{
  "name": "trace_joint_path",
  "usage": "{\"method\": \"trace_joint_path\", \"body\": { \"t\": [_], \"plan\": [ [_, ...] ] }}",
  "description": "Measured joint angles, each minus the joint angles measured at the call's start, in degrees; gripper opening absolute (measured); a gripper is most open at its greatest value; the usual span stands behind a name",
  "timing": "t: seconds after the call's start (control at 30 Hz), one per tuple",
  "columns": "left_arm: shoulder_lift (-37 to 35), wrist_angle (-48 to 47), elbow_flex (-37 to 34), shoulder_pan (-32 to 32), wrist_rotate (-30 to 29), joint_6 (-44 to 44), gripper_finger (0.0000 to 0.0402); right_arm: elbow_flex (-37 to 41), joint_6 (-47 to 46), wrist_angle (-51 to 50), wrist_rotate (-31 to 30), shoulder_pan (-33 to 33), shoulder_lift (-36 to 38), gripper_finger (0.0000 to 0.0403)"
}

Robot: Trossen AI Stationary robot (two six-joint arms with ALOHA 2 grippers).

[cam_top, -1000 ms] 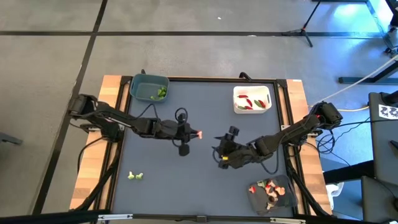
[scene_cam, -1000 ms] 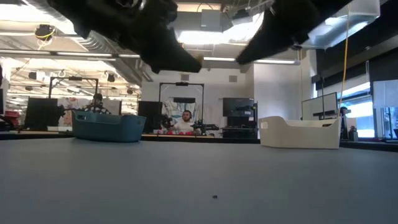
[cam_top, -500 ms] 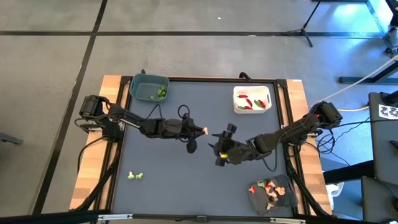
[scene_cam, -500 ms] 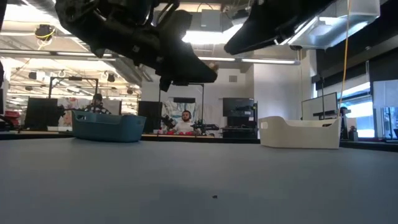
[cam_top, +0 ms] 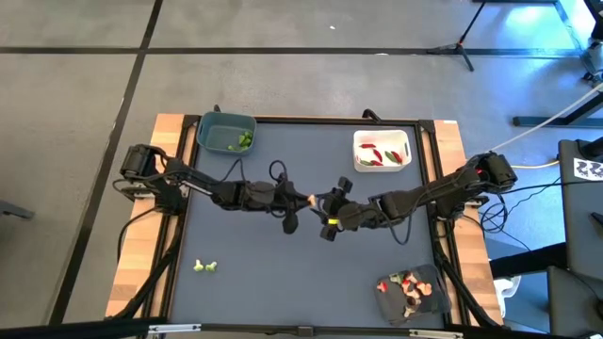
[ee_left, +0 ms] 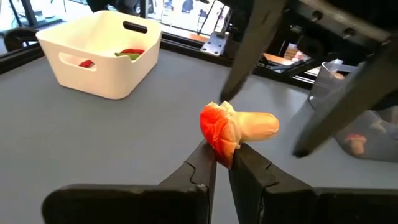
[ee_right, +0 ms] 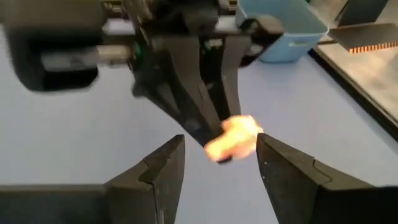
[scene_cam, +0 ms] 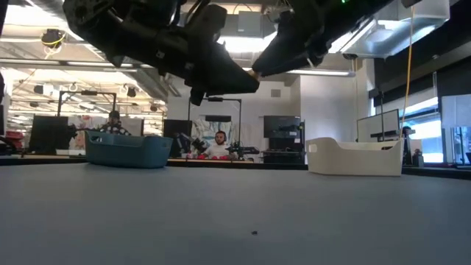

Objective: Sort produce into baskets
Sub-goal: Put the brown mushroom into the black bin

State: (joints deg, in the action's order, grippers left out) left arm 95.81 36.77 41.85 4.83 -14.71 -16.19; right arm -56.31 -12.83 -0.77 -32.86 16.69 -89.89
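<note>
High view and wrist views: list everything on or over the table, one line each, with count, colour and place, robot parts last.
Blue-grey tub: one, far left corner, green pieces inside.
White tub: one, far right, red and green pieces inside.
Dark grey tray: one, near right corner, red and pale tan pieces inside.
Loose green produce: two small pieces, near left on the mat.
Red and tan piece: one, above the table's middle, pinched in the left hand.
Table: one, dark grey mat, wooden side edges.
Left hand: one, dark, mid-table, shut on the red and tan piece.
Right hand: one, dark, open, fingers either side of that piece, facing the left hand.
</note>
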Motion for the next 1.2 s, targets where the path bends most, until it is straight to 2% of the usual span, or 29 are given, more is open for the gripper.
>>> {"method": "trace_joint_path", "body": {
  "t": [0.13,0.43,0.63,0.8,1.03,1.13,1.2],
  "plan": [
    [0.0,0.2,0.0,0.0,0.0,0.5,0.0034,0.0,0.3,1.2,-1.8,0.0,0.0,0.0178],
    [0.0,1.7,0.0,0.1,-0.2,1.3,0.0034,0.0,1.3,1.0,-2.1,-0.3,0.0,0.0058],
    [0.0,2.4,-0.1,0.1,-0.3,1.6,0.0034,0.0,1.4,0.7,-2.2,-0.3,0.0,0.0009],
    [0.0,2.6,-0.1,0.1,-0.3,1.7,0.0050,0.0,2.4,0.7,-2.3,-0.2,0.0,0.0006],
    [-0.3,0.7,0.1,0.2,0.9,3.1,0.0135,0.0,2.5,-1.6,-0.5,2.2,3.3,0.0002],
    [-0.3,-2.5,0.1,0.2,0.8,2.9,0.0158,0.0,-0.4,-5.2,2.7,4.7,6.8,0.0007],
    [-0.3,-3.8,0.1,0.1,0.7,2.9,0.0166,0.0,-3.9,-8.3,6.9,6.2,9.2,0.0008]
  ]
}}
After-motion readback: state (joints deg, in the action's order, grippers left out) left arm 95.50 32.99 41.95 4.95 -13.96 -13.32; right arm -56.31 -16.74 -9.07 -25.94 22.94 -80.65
